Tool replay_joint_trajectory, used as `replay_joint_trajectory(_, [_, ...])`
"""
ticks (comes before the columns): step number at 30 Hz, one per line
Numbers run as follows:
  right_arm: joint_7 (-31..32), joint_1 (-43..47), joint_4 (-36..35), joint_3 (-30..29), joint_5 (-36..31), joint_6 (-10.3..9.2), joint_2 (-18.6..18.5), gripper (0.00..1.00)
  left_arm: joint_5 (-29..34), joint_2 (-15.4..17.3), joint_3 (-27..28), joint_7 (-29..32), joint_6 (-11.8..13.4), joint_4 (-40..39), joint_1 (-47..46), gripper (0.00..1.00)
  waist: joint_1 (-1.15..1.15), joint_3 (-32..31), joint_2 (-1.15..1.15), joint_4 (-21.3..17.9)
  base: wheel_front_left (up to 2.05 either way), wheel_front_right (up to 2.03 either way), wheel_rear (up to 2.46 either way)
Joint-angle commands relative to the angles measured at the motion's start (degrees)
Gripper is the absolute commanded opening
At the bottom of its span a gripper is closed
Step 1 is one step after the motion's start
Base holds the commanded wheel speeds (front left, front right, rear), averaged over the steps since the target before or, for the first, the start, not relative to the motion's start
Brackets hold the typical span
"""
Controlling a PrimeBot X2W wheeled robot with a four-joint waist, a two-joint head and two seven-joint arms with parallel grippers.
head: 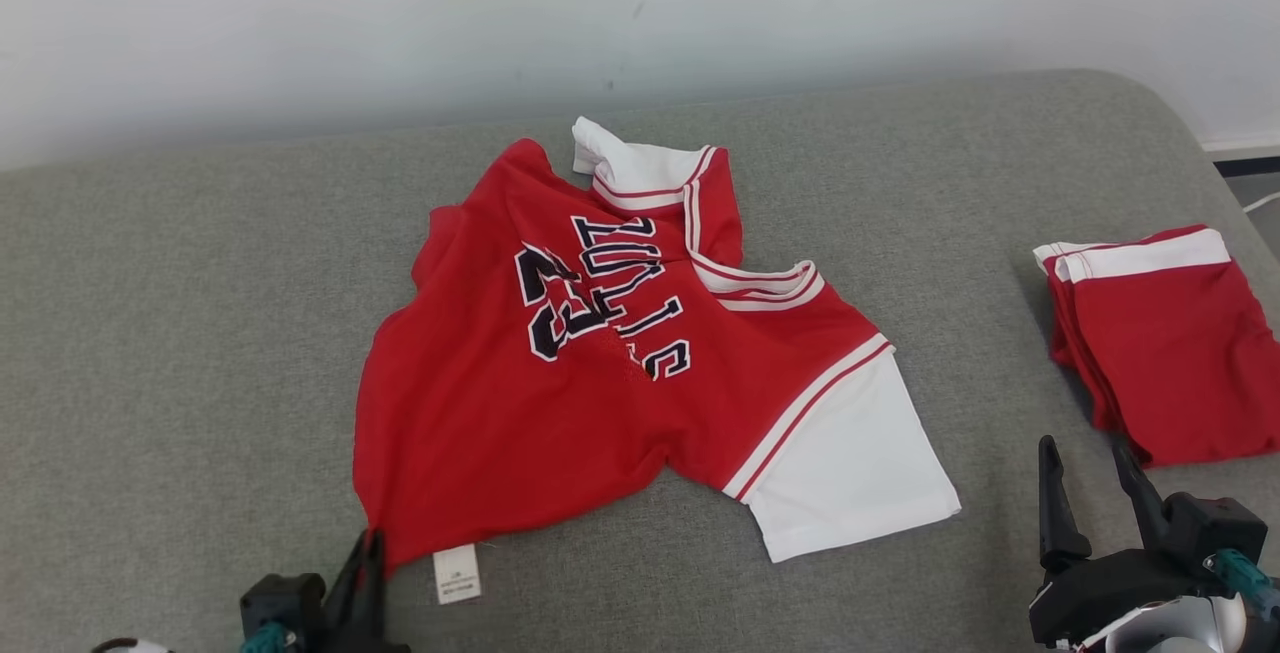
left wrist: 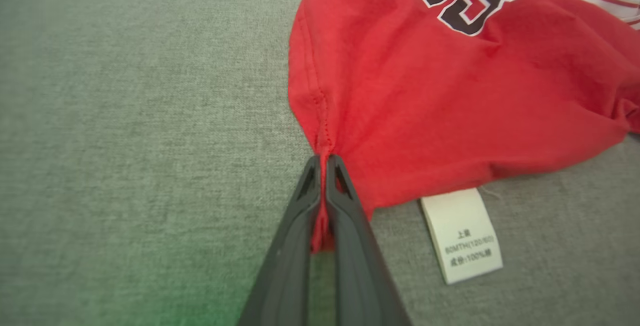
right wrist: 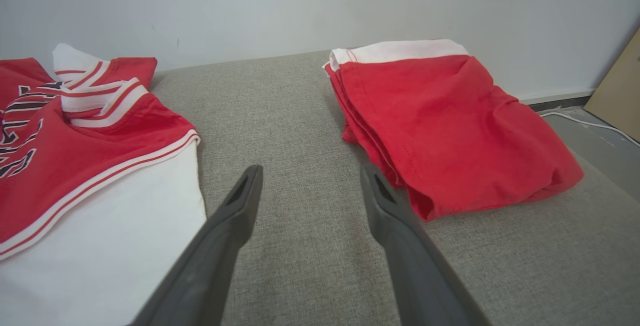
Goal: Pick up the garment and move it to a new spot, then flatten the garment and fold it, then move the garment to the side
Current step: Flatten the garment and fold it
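The red jersey [head: 520,433] is lying crumpled near the middle of the grey upholstered cushion [head: 150,333], its dark white-outlined lettering [head: 600,293] reading sideways from the head view. Its striped collar is bunching up toward the far edge by the pale wall [head: 400,13]. One white sleeve [head: 850,463] is spreading flat toward the near edge, on the right side.

The left gripper [left wrist: 324,159] is pinching the jersey's near left hem corner. Its two dark fingers are pressing together with a sliver of red cloth caught between them along the stitched seam. A white care label [left wrist: 462,236] is sticking out from under the hem just beside those fingers, lying flat on the cushion.

The right gripper [right wrist: 310,171] is hovering with its fingers spread wide apart and nothing between them, above bare grey fabric. It is sitting between the white sleeve on its left and a folded red garment with a white band [right wrist: 450,136] on its right, touching neither. That folded garment is resting near the cushion's right edge, well apart from the jersey
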Motion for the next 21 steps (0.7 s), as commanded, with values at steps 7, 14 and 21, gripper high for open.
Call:
replay_joint_trajectory(7, [-0.04, 0.11, 0.30, 0.15, 0.34, -0.02, 0.00, 1.00, 4.62, 2.37, 3.47, 0.02, 1.39, -1.64, 1.06, 0.00, -0.01, -0.20, 0.00, 0.55, 0.00, 0.00, 0.00])
replay_joint_trajectory(14, [-0.04, 0.41, 0.88, -0.09, 0.62, -0.02, 0.21, 1.00, 6.24, 4.09, 4.95, 0.02, 0.61, -0.80, 1.49, 0.61, -0.01, -0.64, 0.00, 0.78, 0.00, 0.00, 0.00])
replay_joint_trajectory(21, [-0.04, 1.62, 1.78, -0.82, 0.57, -0.02, 1.23, 1.00, 5.55, 2.58, 7.13, 0.01, 1.60, -2.60, 5.63, 1.00, -0.01, -3.85, 0.00, 1.71, 0.00, 0.00, 0.00])
